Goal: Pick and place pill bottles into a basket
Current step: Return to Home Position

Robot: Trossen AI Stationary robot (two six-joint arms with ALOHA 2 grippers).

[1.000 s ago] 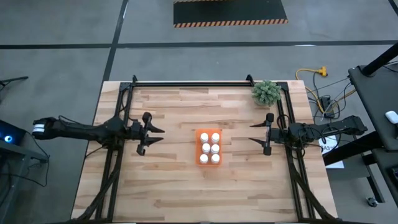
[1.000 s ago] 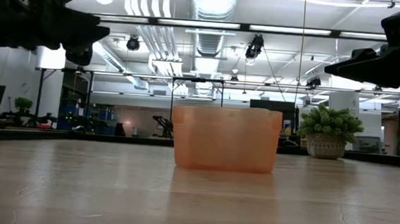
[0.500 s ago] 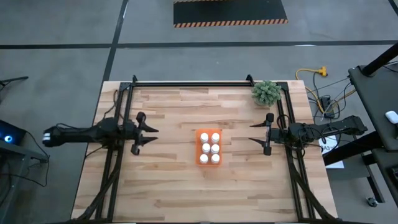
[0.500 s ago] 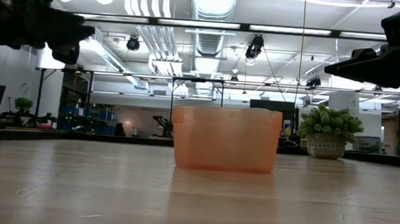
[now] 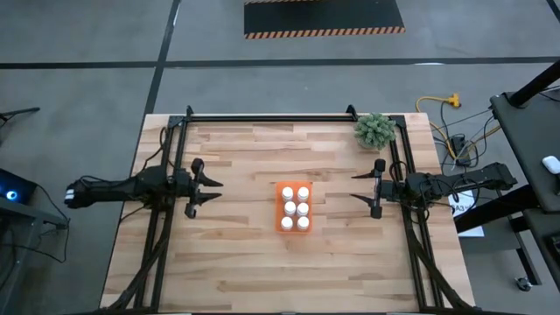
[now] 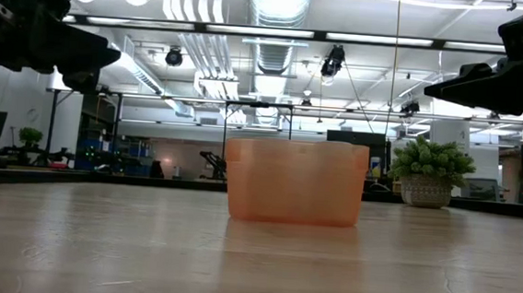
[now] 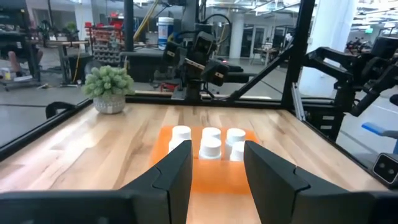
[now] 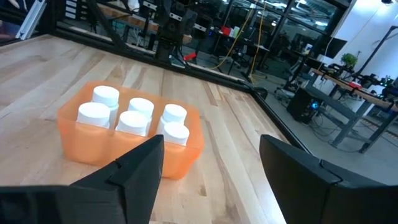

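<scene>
Basket, high view: the orange basket (image 5: 278,199) is seen set on the wooden worktop (image 5: 236,262), near its middle.
Pill bottles, high view: six white pill bottles (image 5: 287,207) are counted inside the basket, stood upright in two rows of three.
Left claw, high view: the left claw (image 5: 217,191) is held well apart from the basket on the left arm's side, fingers parted, nothing gripped.
Right claw, high view: the right claw (image 5: 353,186) is held apart from the basket on the opposite side, fingers spread, nothing gripped.
Plant, high view: a green plant (image 5: 374,130) is placed beyond the basket, towards the far right corner.
Basket, low view: the basket (image 6: 296,181) is shown resting flat on the worktop; both arms are raised above its rim, one to each side.
Basket, left wrist view: the basket (image 7: 217,177) and white caps are framed between the parted fingers (image 7: 177,177).
Basket, right wrist view: all six caps are seen inside the basket (image 8: 81,146), past the widely spread fingers (image 8: 134,174).
</scene>
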